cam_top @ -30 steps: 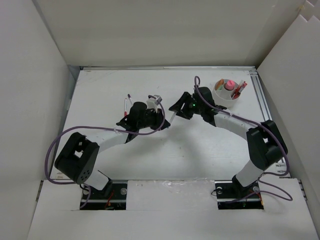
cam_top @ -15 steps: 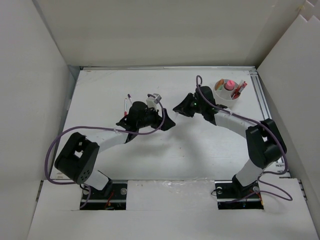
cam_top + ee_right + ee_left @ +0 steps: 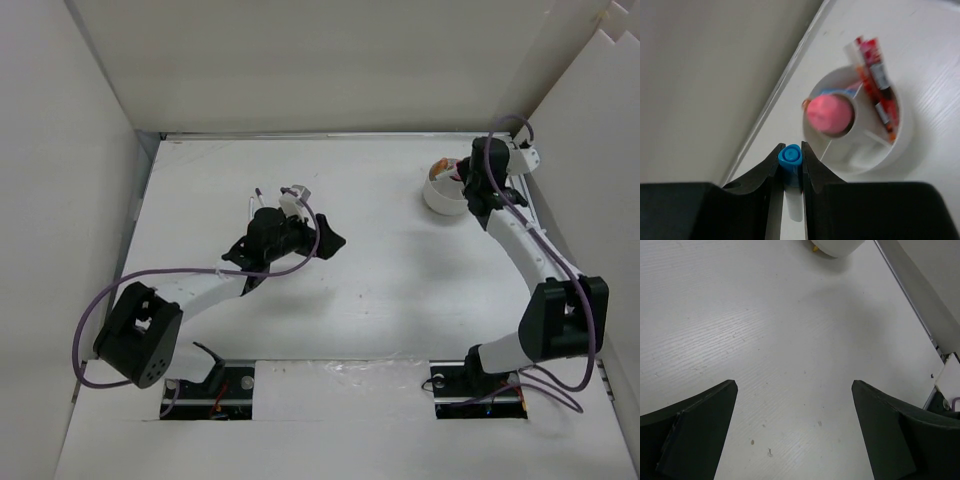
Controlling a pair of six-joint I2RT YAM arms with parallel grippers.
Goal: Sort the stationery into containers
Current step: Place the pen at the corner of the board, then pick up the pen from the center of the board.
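- Stationery is gone from the left jaws: they were shut a moment ago and now stand wide apart over the bench (image 3: 790,340), holding nothing.
- Behind them, two thin pens (image 3: 250,207) lie on the bench, not sorted yet.
- Far right, the right jaws pinch a blue pen (image 3: 790,157). A moment ago they were mid-bench, facing the left jaws. Now they hang close above the cup (image 3: 900,145).
- That cup already holds a pink lump (image 3: 829,114) and red pens (image 3: 875,85).
- I think the blue pen was passed across, and dropping it in comes next.
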